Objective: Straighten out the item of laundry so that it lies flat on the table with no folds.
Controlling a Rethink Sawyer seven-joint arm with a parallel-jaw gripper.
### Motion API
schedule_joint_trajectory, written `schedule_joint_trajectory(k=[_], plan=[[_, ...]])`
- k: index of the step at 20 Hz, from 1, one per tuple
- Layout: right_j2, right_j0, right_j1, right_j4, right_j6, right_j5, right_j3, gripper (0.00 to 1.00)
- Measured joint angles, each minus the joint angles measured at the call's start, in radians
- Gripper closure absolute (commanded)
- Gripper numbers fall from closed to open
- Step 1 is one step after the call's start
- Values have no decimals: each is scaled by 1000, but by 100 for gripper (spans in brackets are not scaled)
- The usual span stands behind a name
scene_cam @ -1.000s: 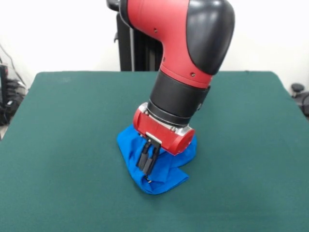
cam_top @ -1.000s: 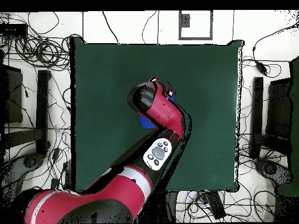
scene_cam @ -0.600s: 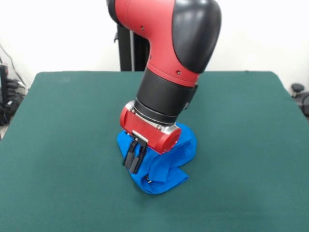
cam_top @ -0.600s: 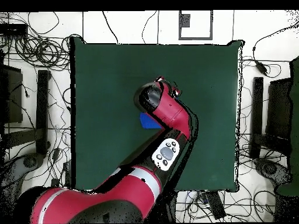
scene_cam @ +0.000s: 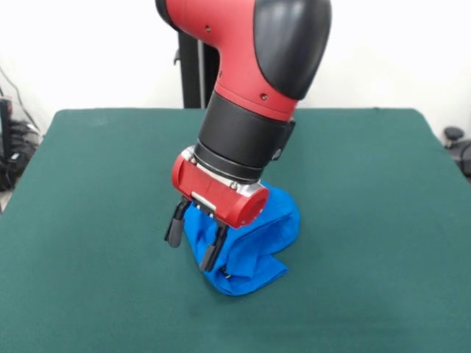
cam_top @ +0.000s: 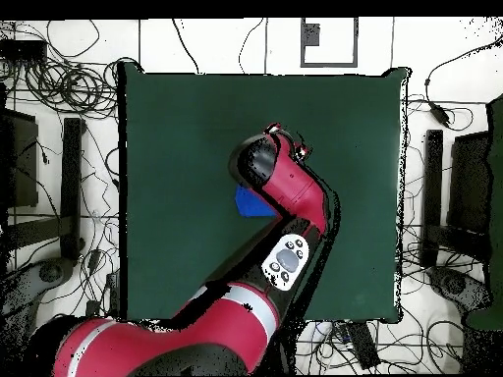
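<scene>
You've got the tool point(scene_cam: 193, 245) w/ its 2 black fingers point(scene_cam: 176, 223) spread apart, nothing between them, tilted down over the shirt's edge. In the front view 1 finger hangs over bare green felt just beside the cloth, the other sits in front of the blue fabric; can't tell if either touches. The blue T-shirt point(scene_cam: 257, 243) is bunched in a folded heap near the worktop point(scene_cam: 88, 220) centre, well apart from all 4 edges, lettering not visible. From overhead, the arm point(cam_top: 295, 211) covers most of it; only a small blue patch point(cam_top: 248, 202) shows beside the wrist.
</scene>
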Motion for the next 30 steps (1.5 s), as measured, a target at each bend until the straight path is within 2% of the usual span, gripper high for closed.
schedule_joint_trajectory(k=[11,21,30], plan=[[42,-13,-49,-19,0,0,9,0],[156,-97,-93,-131,0,-24,36,0],[225,-147,-88,-210,0,-78,65,0]])
